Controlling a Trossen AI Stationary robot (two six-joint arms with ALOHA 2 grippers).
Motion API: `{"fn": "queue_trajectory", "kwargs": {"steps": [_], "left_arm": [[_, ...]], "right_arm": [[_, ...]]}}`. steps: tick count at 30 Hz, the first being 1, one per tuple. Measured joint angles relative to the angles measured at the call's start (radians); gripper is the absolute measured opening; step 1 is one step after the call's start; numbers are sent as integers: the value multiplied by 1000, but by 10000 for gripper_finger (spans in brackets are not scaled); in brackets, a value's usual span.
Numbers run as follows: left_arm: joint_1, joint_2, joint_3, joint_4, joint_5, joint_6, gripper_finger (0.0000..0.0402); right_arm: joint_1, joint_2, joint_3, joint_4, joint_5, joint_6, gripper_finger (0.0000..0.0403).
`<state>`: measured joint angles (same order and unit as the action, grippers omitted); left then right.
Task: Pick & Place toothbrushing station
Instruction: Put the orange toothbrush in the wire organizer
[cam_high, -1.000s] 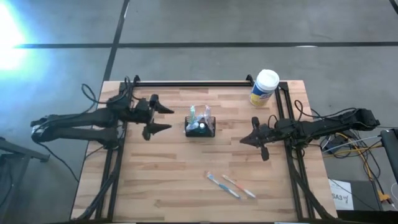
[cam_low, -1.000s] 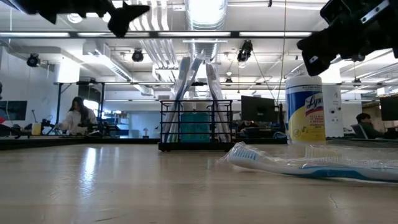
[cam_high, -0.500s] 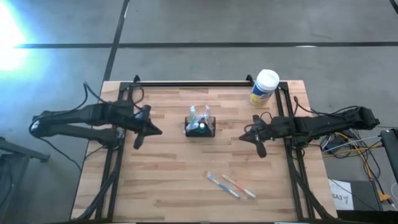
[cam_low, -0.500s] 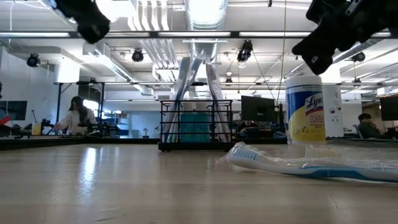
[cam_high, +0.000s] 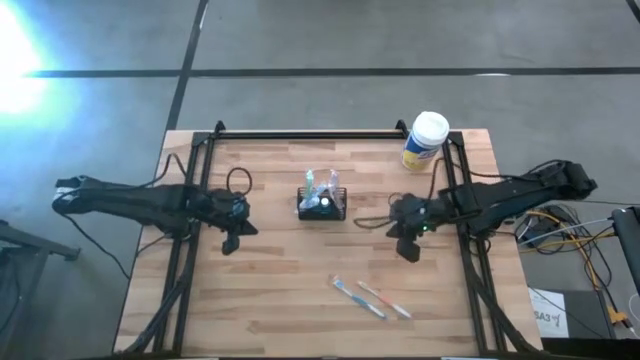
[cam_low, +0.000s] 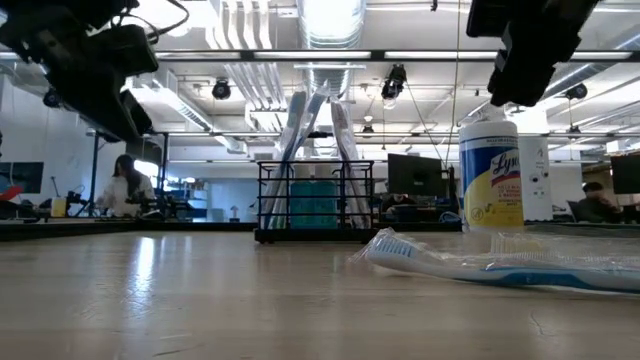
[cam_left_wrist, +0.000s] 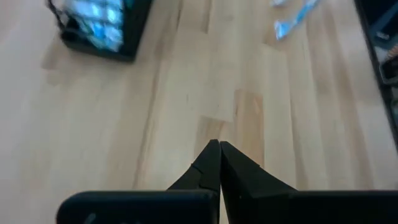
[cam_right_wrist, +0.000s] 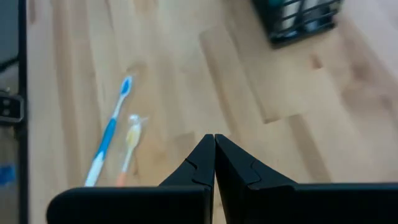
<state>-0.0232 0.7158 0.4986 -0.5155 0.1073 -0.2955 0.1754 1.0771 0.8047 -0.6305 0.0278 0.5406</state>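
wire-mesh caddy (cam_high: 322, 204) sitting upright between both arms | left gripper (cam_high: 230, 238) clenched, empty | right gripper (cam_high: 409, 246) clenched, empty, hovering roughly as near

A yellow wipes canister (cam_high: 424, 142) with a white lid stands upright at the far right corner of the wooden bench (cam_high: 280, 290). Two toothbrushes lie flat, just beside each other, near the front edge: one blue (cam_high: 358, 298), one orange-handled (cam_high: 385, 301). A seated person (cam_low: 122, 185) shows in the room beyond.
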Motion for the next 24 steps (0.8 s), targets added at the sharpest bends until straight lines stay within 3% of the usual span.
{"fn": "queue_trajectory", "kwargs": {"steps": [3,11,17,22,24], "left_arm": [[-1,3,-36,37,0,10,3],[-10,2,-64,228,-16,78,3],[-20,1,-66,319,-40,142,2],[-63,-5,-136,590,-54,279,2],[-70,-20,-152,617,-54,295,2]], "right_arm": [[52,76,79,-56,3,22,8],[172,258,254,-77,148,19,8],[214,373,383,-164,172,9,8],[272,435,445,-203,214,-19,8],[300,440,465,-199,241,-18,8]]}}
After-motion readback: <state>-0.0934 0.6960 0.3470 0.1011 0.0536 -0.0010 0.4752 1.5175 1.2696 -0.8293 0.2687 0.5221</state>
